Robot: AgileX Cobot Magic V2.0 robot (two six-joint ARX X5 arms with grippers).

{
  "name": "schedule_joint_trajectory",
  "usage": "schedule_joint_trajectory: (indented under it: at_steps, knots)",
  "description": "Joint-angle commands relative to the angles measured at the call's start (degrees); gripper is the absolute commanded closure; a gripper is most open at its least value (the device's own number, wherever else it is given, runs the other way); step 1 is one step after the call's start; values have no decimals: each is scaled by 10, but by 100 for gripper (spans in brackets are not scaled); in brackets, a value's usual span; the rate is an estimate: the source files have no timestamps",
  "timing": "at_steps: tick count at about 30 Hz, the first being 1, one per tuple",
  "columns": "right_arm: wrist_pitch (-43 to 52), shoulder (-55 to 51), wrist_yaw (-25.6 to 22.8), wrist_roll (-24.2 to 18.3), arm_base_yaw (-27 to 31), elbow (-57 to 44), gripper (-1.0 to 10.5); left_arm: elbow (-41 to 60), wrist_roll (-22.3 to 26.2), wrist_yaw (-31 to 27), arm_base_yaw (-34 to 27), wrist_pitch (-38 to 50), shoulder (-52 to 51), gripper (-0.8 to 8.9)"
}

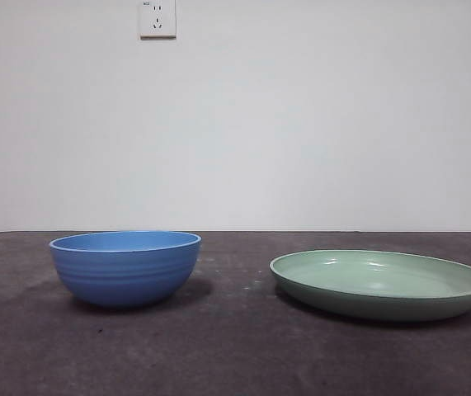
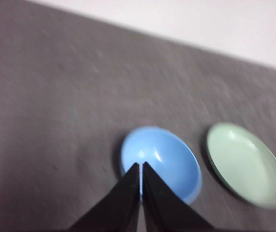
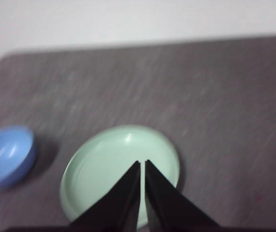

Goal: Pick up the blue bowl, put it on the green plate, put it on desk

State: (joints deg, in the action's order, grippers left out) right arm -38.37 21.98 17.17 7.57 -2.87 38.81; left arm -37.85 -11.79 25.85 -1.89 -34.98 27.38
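Dark worktop fills the bottom of the front frame, bare right up to the lens, so nothing has been lifted yet. At the lower left of that frame sits the blue bowl, upright on the worktop, empty, with no tool touching it. Moving right, well apart from it, the green plate rests flat at the lower right, also empty. A white wall socket shows at the top edge, left of centre.

Neither arm appears in the front frame, so both wait high up. From the left wrist camera, the left tool hangs short of the bowl, on the near side, with its jaws pressed together, grasping nothing; the plate lies beside the bowl at the right of that frame. From the right wrist camera, the right tool hangs short of the plate, on the near side, jaws likewise clenched on nothing, with the bowl at the left edge.

My read: the task is at its very start. Picking up the bowl, setting it on the plate, and returning it to the worktop all remain. The left tool looks best placed to begin, and it would have to spread its jaws first.
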Motion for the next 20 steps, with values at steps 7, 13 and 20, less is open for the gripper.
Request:
schedule_joint_trajectory:
  at_steps: [7,13,20]
  knots:
    - [-138,134,116,-120,-5,85,939,-66,86,96,56,-79,87,804]
    - [-171,169,135,-132,-35,93,939,-73,115,108,101,-130,106,804]
    - [-174,173,134,-129,-60,93,938,-73,118,108,110,-134,106,800]
